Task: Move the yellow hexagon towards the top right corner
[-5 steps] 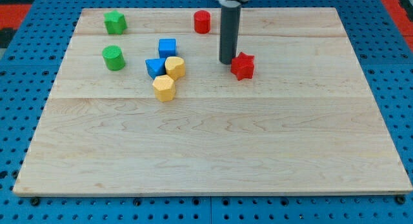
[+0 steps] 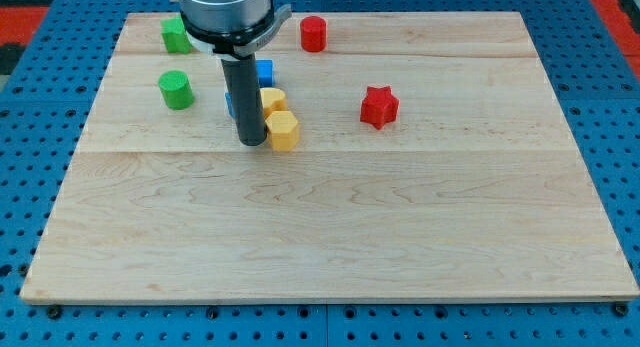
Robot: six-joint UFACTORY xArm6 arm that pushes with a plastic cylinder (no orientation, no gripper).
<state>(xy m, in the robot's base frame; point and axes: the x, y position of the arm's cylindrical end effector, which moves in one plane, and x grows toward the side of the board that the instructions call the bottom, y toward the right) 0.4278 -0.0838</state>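
Note:
The yellow hexagon (image 2: 284, 130) lies left of the board's middle, in the upper half. My tip (image 2: 251, 143) stands right against its left side. A second yellow block (image 2: 272, 100), rounder in shape, sits just above the hexagon and touches it. Two blue blocks sit behind the rod: one blue cube (image 2: 264, 72) shows at the rod's right, the other is mostly hidden by the rod.
A red star (image 2: 379, 106) lies to the right of the yellow blocks. A red cylinder (image 2: 313, 33) stands near the top edge. A green cylinder (image 2: 176, 90) and a green block (image 2: 175, 35) lie at the upper left. The wooden board (image 2: 330, 237) rests on a blue pegboard.
The rod has moved from beside the red star to the left of the yellow hexagon. The hexagon has shifted right by about a block's width. The red star has shifted slightly.

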